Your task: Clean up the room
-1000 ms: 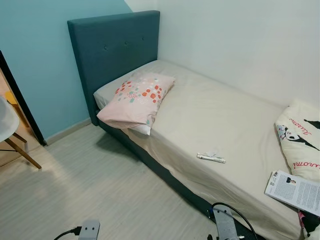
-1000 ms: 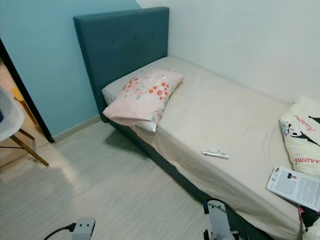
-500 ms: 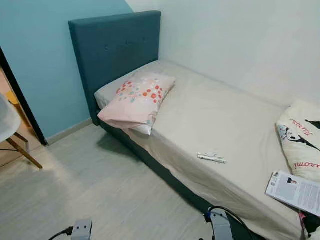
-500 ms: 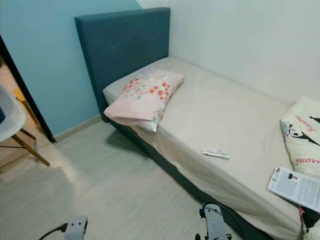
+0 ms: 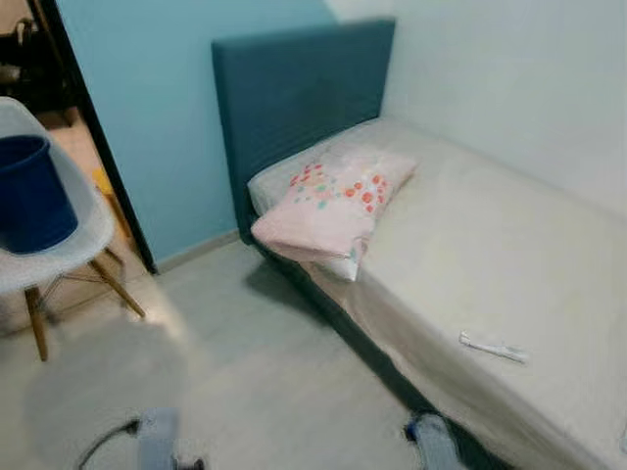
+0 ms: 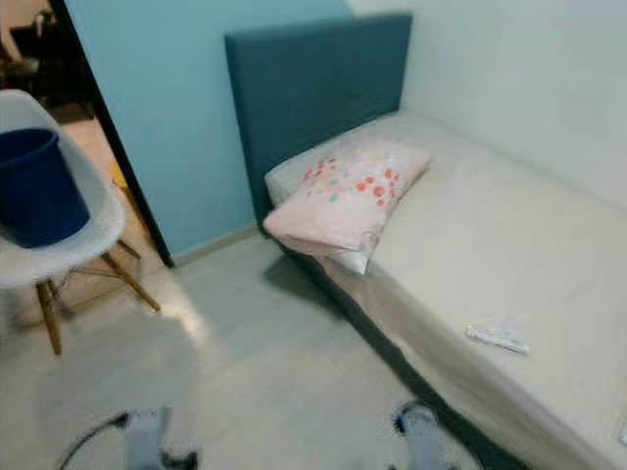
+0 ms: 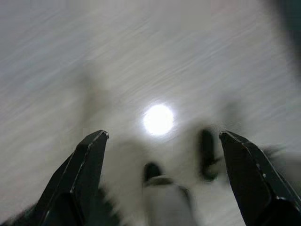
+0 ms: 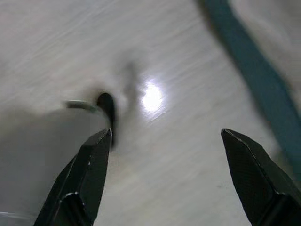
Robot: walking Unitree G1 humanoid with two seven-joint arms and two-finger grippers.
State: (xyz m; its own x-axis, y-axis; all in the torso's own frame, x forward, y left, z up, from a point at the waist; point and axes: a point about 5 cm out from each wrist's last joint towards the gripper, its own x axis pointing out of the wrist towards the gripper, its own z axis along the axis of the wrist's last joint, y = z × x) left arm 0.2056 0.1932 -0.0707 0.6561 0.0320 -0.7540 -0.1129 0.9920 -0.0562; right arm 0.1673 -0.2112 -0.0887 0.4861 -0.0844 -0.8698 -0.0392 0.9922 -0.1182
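A small white wrapper-like scrap (image 5: pixel 495 347) lies on the beige sheet near the bed's (image 5: pixel 529 255) front edge. A pink floral pillow (image 5: pixel 335 201) rests by the teal headboard (image 5: pixel 299 88), its corner hanging over the side. A blue bucket (image 5: pixel 33 193) stands on a white chair (image 5: pixel 61 257) at the left. Both arms hang low over the pale floor. My left gripper (image 7: pixel 162 176) is open with nothing between its fingers. My right gripper (image 8: pixel 164 174) is open too, over bare floor beside the bed's teal base (image 8: pixel 249 61).
A dark doorway (image 5: pixel 69 69) opens behind the chair, next to the light blue wall. Pale wood floor (image 5: pixel 235 372) lies between the chair and the bed. A white wall runs along the bed's far side.
The camera has swung left: the bed and pillow shifted right, the chair with its blue bucket came into view, and the panda pillow and paper at the right left the frame. Views are now blurred.
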